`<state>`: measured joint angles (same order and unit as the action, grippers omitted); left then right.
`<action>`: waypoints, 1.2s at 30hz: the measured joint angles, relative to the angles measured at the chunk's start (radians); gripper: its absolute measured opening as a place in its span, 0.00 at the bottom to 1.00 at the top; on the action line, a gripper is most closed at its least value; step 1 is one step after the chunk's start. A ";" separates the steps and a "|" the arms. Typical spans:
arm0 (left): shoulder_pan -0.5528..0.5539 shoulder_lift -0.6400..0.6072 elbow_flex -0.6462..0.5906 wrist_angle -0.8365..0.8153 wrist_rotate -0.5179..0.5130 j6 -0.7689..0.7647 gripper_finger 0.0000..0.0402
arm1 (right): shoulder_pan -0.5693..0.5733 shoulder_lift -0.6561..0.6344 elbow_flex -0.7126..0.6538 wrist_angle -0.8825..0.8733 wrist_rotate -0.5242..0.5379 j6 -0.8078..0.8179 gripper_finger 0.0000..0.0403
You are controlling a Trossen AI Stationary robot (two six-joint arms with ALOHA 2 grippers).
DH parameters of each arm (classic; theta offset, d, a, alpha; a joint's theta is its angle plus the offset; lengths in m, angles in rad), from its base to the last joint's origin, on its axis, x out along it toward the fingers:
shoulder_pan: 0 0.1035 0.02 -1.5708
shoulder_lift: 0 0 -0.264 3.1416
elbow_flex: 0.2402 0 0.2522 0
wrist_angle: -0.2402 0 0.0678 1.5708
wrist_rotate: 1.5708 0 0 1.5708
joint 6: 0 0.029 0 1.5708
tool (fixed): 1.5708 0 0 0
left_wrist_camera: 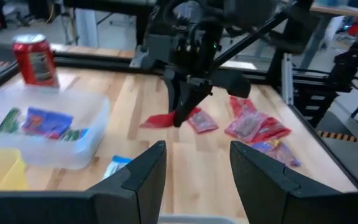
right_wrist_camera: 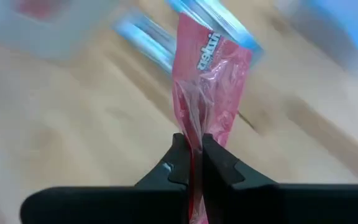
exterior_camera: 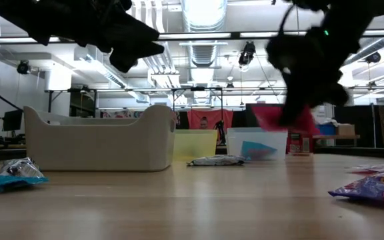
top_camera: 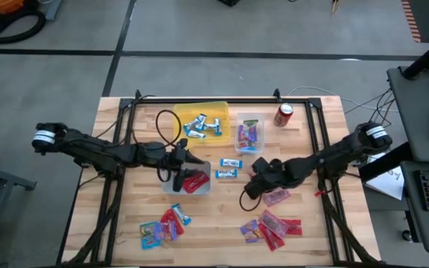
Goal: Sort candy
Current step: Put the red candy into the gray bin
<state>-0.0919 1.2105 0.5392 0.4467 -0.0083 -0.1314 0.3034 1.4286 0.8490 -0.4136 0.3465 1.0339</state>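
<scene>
Pink flat wrapped candy packet (right_wrist_camera: 211,68) hanging pinched edge-on in right end effector (right_wrist_camera: 191,163), fingers fully closed on it, lifted clear of wooden counter (top_camera: 222,216) near centre. Risk: thin edge grip slipping, packet dropping short of bin. Left end effector (left_wrist_camera: 197,171) hovering empty, fingers parted, over white bin (top_camera: 192,179) holding red packets. Clear bin (top_camera: 249,136), yellow bin (top_camera: 203,123), red soda can (top_camera: 284,114) standing beyond; two blue-and-silver mini bars (top_camera: 229,167) lying loose between bins, crowding route.
</scene>
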 joint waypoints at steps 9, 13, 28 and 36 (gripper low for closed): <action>-0.043 0.077 0.000 0.165 0.010 0.057 0.40 | 0.039 -0.025 -0.001 0.542 -0.054 -0.529 0.03; -0.045 0.114 0.000 0.259 0.103 0.069 0.40 | 0.039 0.003 -0.001 0.707 -0.157 -0.686 0.03; -0.049 0.271 0.007 0.549 0.251 0.071 0.40 | 0.001 0.054 -0.001 0.980 -0.312 -0.902 0.03; -0.049 0.371 0.052 0.671 0.302 0.053 0.40 | -0.032 0.068 -0.001 0.978 -0.321 -0.870 0.03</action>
<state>-0.1406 1.5815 0.5909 1.1176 0.2935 -0.0788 0.2710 1.4967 0.8482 0.5641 0.0258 0.1638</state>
